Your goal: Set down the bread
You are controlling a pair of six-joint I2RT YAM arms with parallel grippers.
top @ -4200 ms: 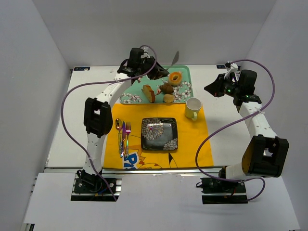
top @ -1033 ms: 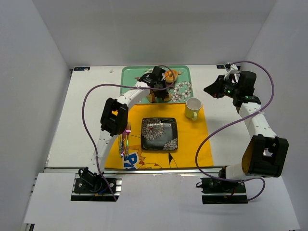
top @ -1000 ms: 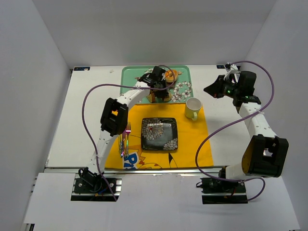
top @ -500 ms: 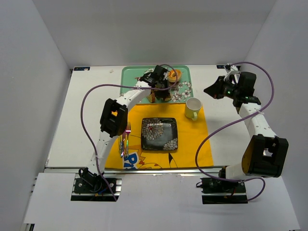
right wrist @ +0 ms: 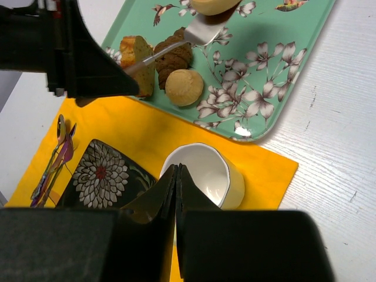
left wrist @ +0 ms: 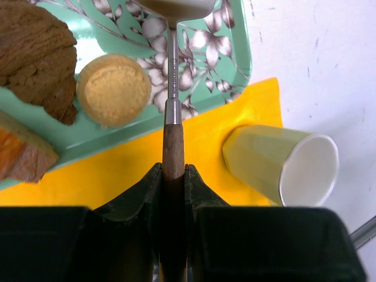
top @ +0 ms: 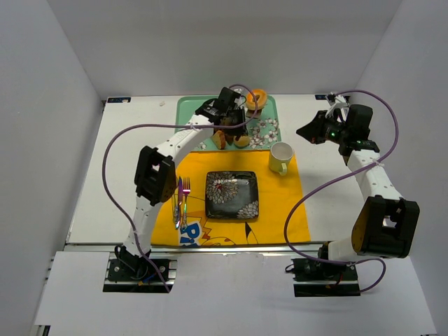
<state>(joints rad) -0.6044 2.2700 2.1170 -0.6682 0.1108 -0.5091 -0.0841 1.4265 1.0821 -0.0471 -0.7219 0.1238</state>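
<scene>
The bread [top: 256,98], a small golden ring with a hole, rests on the metal blade of a wooden-handled server [left wrist: 173,111] above the far part of the green floral tray [top: 271,106]. My left gripper [top: 234,113] is shut on the server's handle [left wrist: 174,158]. In the right wrist view the bread's underside [right wrist: 214,4] shows on the blade [right wrist: 202,34] at the top edge. In the left wrist view the bread is hidden above the blade. My right gripper [top: 302,131] is shut and empty, held above the table right of the mug [top: 281,157].
On the tray lie a round tan bun [left wrist: 113,89], a brown pastry [left wrist: 35,53] and a loaf slice [left wrist: 23,155]. A black floral square plate [top: 232,194] and cutlery [top: 180,201] lie on the yellow placemat [top: 280,210]. White walls enclose the table.
The bread lay on the tray 4.2 s ago. My left gripper slid the server under it and has since raised it toward the tray's far edge. The right arm has not moved.
</scene>
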